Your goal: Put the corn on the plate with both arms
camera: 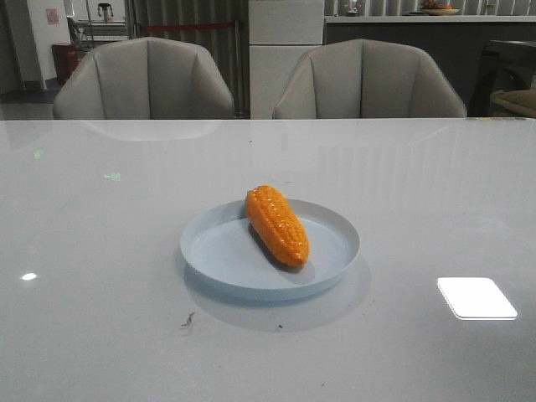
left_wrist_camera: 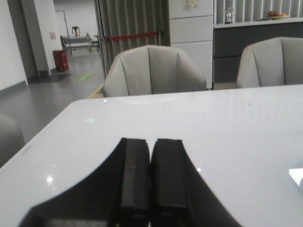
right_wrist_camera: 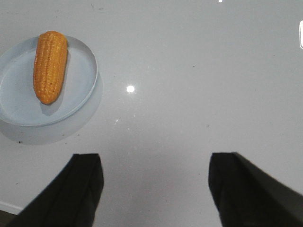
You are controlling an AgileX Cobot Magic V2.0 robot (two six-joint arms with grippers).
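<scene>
The orange corn (camera: 276, 224) lies on the pale blue plate (camera: 335, 260) in the middle of the white table. Both also show in the right wrist view: the corn (right_wrist_camera: 49, 66) on the plate (right_wrist_camera: 83, 80). My right gripper (right_wrist_camera: 154, 161) is open and empty, above bare table beside the plate and apart from it. My left gripper (left_wrist_camera: 151, 146) is shut on nothing, over bare table, facing the chairs. Neither gripper shows in the front view.
Two grey chairs (camera: 142, 79) (camera: 368, 79) stand behind the table's far edge (camera: 268, 120). A bright light patch (camera: 476, 297) reflects on the table at the right. The left wrist view shows the table's left edge (left_wrist_camera: 42, 137) and a hallway beyond.
</scene>
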